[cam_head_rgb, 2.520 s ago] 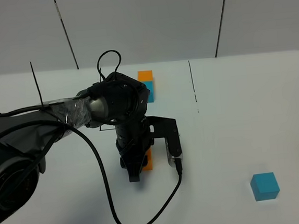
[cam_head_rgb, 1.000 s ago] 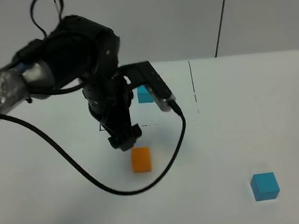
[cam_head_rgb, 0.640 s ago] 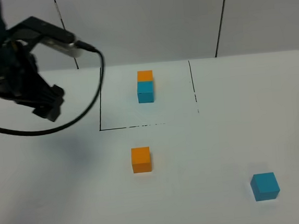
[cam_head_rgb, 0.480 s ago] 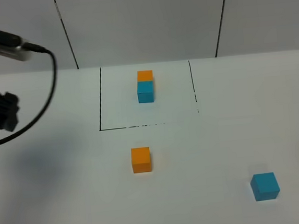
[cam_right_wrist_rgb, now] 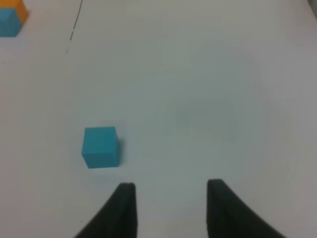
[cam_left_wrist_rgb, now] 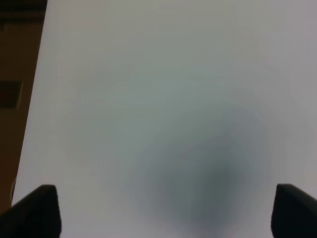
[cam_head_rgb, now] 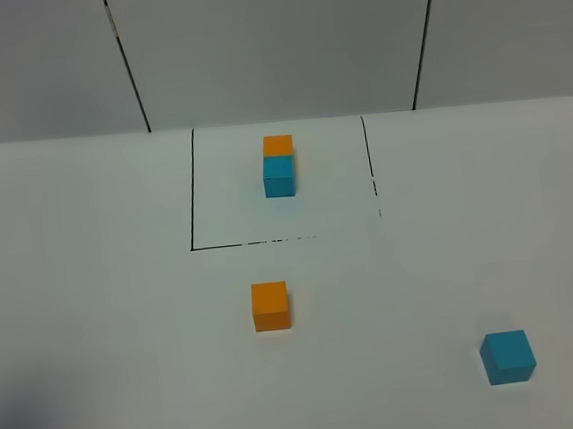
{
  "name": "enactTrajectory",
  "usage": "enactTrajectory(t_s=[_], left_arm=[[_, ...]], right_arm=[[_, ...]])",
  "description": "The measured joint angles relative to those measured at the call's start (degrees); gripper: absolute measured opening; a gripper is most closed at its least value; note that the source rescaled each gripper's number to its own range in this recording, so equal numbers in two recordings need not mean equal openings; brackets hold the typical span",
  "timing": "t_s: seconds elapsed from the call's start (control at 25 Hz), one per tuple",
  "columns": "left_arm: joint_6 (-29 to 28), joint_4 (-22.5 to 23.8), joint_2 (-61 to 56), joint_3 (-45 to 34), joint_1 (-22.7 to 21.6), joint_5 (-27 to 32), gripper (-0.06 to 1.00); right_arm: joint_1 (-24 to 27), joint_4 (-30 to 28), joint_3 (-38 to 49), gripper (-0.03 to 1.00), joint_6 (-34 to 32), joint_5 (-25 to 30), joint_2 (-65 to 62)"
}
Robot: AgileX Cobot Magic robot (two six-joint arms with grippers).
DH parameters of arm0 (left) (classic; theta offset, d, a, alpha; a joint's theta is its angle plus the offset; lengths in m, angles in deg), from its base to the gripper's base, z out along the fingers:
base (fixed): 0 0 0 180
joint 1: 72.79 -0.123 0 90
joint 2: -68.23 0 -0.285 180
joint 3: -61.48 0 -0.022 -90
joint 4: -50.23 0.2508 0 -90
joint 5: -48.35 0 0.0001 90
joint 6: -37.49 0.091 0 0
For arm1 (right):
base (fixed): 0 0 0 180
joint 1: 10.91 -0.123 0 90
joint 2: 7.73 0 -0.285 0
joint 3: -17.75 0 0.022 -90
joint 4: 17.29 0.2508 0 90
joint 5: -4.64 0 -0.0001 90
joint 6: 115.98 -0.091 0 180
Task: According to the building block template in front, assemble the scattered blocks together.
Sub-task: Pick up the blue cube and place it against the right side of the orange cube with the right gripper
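From above, the template (cam_head_rgb: pixel 278 163) sat far centre inside its black outline (cam_head_rgb: pixel 192 193), the orange block (cam_head_rgb: pixel 270 306) nearer, the cyan block (cam_head_rgb: pixel 507 357) near right. Left wrist: the left hand (cam_left_wrist_rgb: pixel 166 208) gaped over bare bench (cam_left_wrist_rgb: pixel 148 89). Right wrist: the right hand (cam_right_wrist_rgb: pixel 172 198) was apart and empty, with the cyan block (cam_right_wrist_rgb: pixel 101 147) close ahead, so it was the nearer.

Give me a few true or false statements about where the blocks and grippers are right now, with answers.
1. The loose orange cube lies inside the black outline. False: it lies outside, on the near side.
2. The loose cyan cube touches no other block. True.
3. The right gripper grips the loose cyan cube. False: it is open, with the cube off to one side.
4. The left gripper is open with nothing between its fingers. True.
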Motion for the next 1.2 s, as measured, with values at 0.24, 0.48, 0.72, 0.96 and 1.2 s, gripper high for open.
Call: enactTrajectory(t_s=[0.24,0.48,0.72,0.96,1.2], left_arm=[[-0.6,-4.9,-19.0,-10.1,0.0,-1.1,0.84],[0.5,-12.4,-32.3,-18.8,0.0,-1.9,0.81],[5.8,-17.3,-39.2,-25.0,0.1,-2.5,0.75],[8.2,-18.2,-39.9,-26.5,1.1,-2.2,0.64],[8.5,-18.2,-43.0,-26.6,2.4,-2.1,0.54]], right_arm=[[0.0,0.0,0.0,0.00,0.0,0.0,0.0],[0.0,0.0,0.0,0.00,0.0,0.0,0.0],[0.0,0.1,0.0,0.00,0.0,0.0,0.0],[0.0,0.1,0.0,0.00,0.0,0.0,0.0],[0.0,0.1,0.0,0.00,0.0,0.0,0.0]])
